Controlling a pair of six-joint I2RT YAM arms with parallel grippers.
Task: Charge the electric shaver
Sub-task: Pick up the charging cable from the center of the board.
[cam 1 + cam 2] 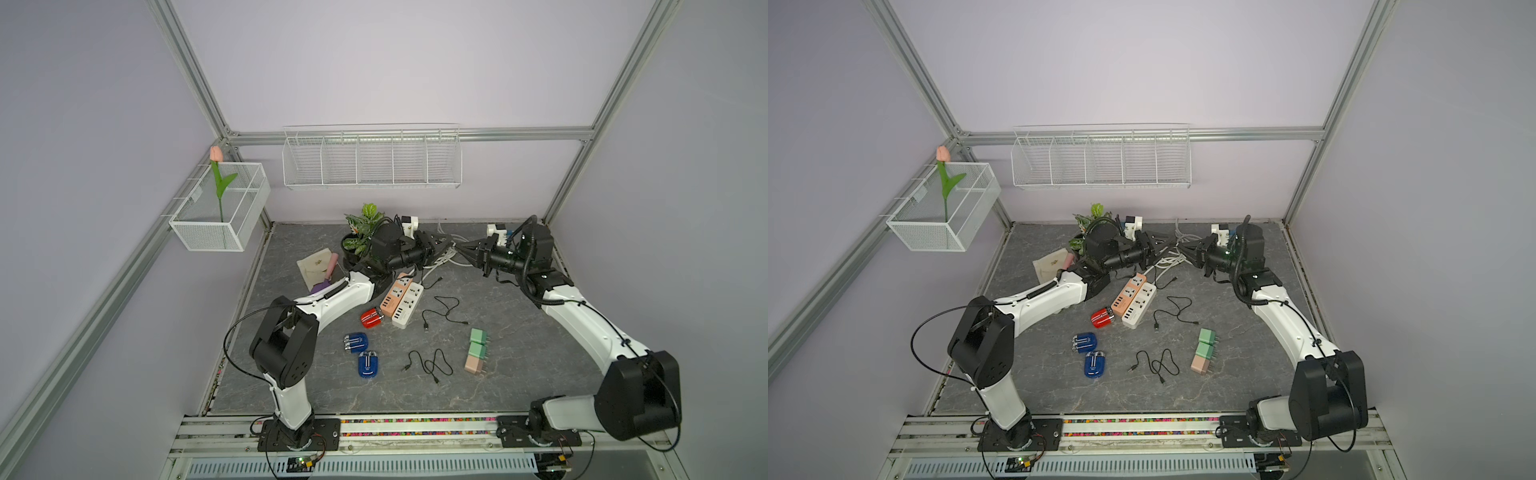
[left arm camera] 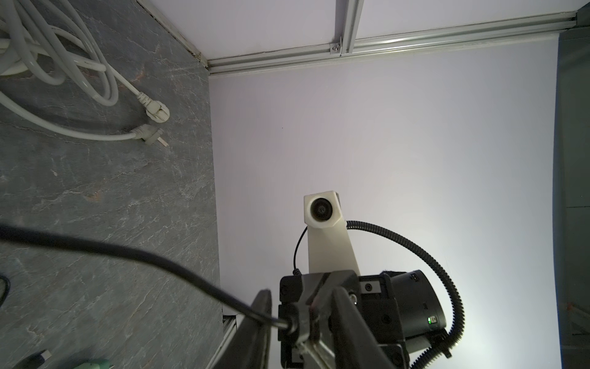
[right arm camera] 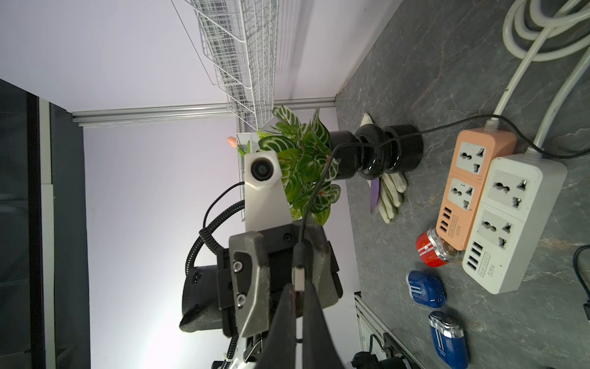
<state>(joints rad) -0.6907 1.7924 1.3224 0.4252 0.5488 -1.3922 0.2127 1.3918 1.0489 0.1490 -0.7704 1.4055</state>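
A red electric shaver (image 1: pixel 372 318) lies against the end of the orange power strip (image 1: pixel 397 293), next to the white power strip (image 1: pixel 408 305). Two blue shavers (image 1: pixel 356 342) (image 1: pixel 368 364) lie nearer the front. Both grippers meet tip to tip above the back middle of the table. My right gripper (image 3: pixel 298 287) is shut on the metal USB plug (image 3: pixel 299 276) of a black cable (image 3: pixel 319 182). My left gripper (image 2: pixel 301 297) stands open around that same plug, its fingers (image 2: pixel 260 319) apart from it. The cable trails down past the plant to the table.
Coiled white cords (image 1: pixel 446 259) lie under the grippers. A potted plant (image 1: pixel 359 241) and a cloth pouch (image 1: pixel 316 266) sit at the back left. Two loose black cables (image 1: pixel 446 309) (image 1: pixel 432 363) and green and pink adapters (image 1: pixel 478 351) lie mid-table. Wire baskets (image 1: pixel 372 160) hang on the walls.
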